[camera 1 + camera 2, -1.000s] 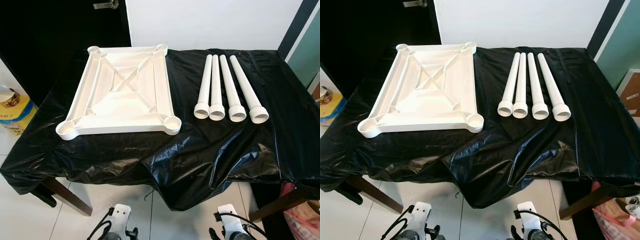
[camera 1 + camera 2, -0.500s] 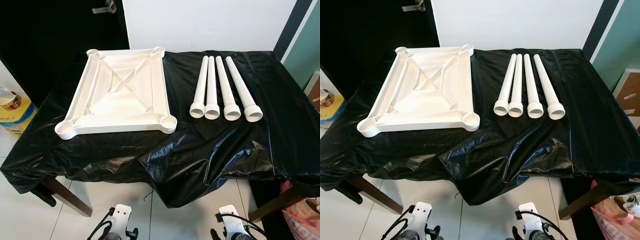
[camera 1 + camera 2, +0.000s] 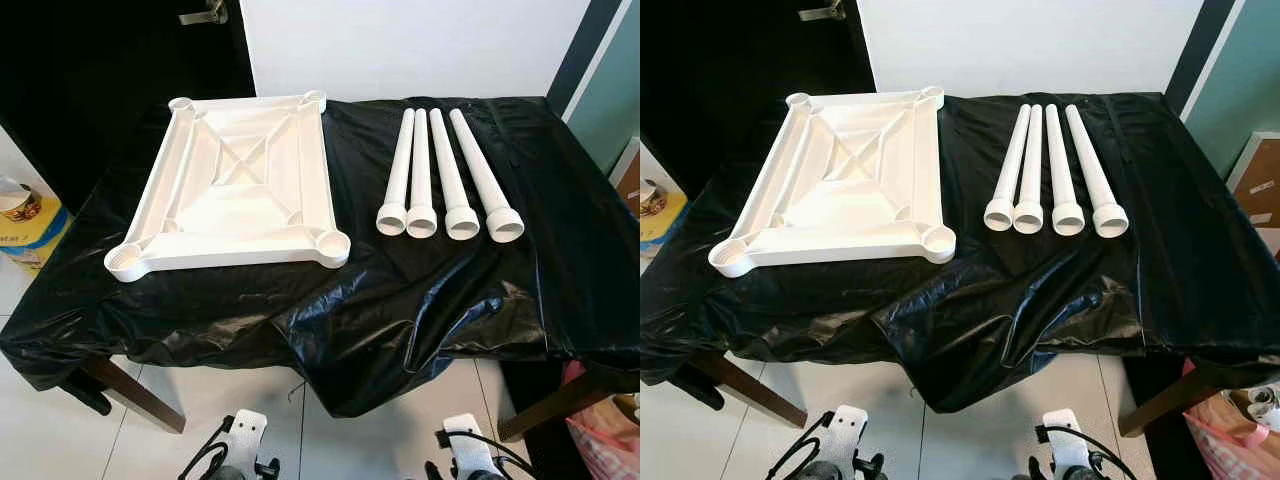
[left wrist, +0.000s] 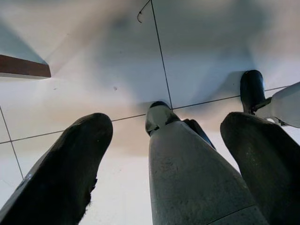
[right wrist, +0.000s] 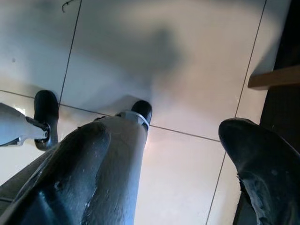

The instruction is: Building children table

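White tabletop (image 3: 240,190) lies upside down on the left part of the counter (image 3: 560,250), which is draped in a black plastic sheet (image 3: 380,310). Round leg sockets at all four corners face up. Four white legs (image 3: 445,175) lie side by side to the right of the tabletop, well apart from it, wide open ends toward the robot, roughly parallel and touching or nearly touching each other. None is fitted into a socket.

Left tool (image 4: 164,154) hangs low beside the robot's leg, above the tiled floor (image 4: 93,56); fingers (image 4: 65,173) spread wide apart, nothing between them but the robot's own leg behind. Right tool (image 5: 168,173) hangs likewise over the floor, fingers (image 5: 262,164) wide apart, gripping nothing. Both sit well below the counter edge. A wooden counter leg (image 4: 23,68) shows in the left wrist view.
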`<state>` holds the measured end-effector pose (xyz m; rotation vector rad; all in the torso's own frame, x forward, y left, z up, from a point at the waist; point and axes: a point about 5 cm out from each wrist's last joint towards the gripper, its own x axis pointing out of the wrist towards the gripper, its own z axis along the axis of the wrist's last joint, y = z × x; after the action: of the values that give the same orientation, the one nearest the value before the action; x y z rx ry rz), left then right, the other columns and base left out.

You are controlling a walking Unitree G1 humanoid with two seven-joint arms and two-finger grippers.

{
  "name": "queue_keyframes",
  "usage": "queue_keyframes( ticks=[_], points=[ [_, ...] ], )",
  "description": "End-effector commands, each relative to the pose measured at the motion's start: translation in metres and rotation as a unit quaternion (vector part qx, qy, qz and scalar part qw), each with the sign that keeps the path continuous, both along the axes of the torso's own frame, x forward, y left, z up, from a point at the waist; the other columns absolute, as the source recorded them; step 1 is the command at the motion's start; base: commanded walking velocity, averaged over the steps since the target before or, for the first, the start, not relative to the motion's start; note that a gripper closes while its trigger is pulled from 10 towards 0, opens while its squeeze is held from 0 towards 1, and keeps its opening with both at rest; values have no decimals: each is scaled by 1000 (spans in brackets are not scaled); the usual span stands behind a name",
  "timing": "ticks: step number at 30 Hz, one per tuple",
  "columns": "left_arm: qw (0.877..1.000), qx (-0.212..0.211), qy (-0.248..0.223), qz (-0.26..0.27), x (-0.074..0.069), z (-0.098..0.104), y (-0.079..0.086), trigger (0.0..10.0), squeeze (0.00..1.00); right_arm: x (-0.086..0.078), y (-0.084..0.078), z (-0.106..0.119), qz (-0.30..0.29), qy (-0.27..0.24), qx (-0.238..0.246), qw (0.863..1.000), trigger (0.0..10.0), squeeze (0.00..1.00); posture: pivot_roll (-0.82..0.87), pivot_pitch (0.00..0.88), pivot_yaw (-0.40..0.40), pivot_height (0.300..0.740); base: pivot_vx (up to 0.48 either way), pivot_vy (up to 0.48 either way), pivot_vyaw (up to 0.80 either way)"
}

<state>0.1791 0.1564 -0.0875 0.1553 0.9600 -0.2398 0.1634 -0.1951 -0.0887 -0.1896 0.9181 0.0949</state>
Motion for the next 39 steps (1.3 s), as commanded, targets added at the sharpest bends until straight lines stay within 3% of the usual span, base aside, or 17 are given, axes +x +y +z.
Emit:
queue_keyframes(
  ticks=[1,4,5,10,11,12,13,39],
  points=[
    [1000,3,15,5,-6,-3,2,10000,0,-6,0,-3,-10,12,4,1000,10000,0,-71,42,32,740,0,0,0],
    [1000,2,16,6,-6,-3,2,10000,0,-7,1,-3,-11,14,6,1000,10000,0,-69,43,31,740,0,0,0],
    [1000,-1,16,7,-7,-3,2,10000,1000,-7,2,-4,-11,16,7,1000,10000,1000,-68,44,30,740,0,0,0],
    [1000,-6,16,13,-8,-4,1,10000,1000,-9,3,-5,-11,20,9,1000,10000,1000,-60,46,25,740,0,0,0],
    [1000,-2,16,13,-8,-4,2,10000,773,-9,3,-5,-9,20,8,1000,10000,1000,-57,45,23,740,0,0,0],
    [1000,-2,16,13,-8,-4,2,10000,773,-9,3,-5,-9,20,8,1000,10000,1000,-57,45,23,740,0,0,0],
    [1000,0,17,12,-8,-4,2,10000,0,-9,3,-5,-7,20,9,1000,10000,0,-57,45,22,740,0,0,0],
    [999,10,28,17,-16,-7,6,10000,0,-3,3,-2,1,13,5,1000,10000,0,-49,51,14,740,0,0,0]
  ],
)
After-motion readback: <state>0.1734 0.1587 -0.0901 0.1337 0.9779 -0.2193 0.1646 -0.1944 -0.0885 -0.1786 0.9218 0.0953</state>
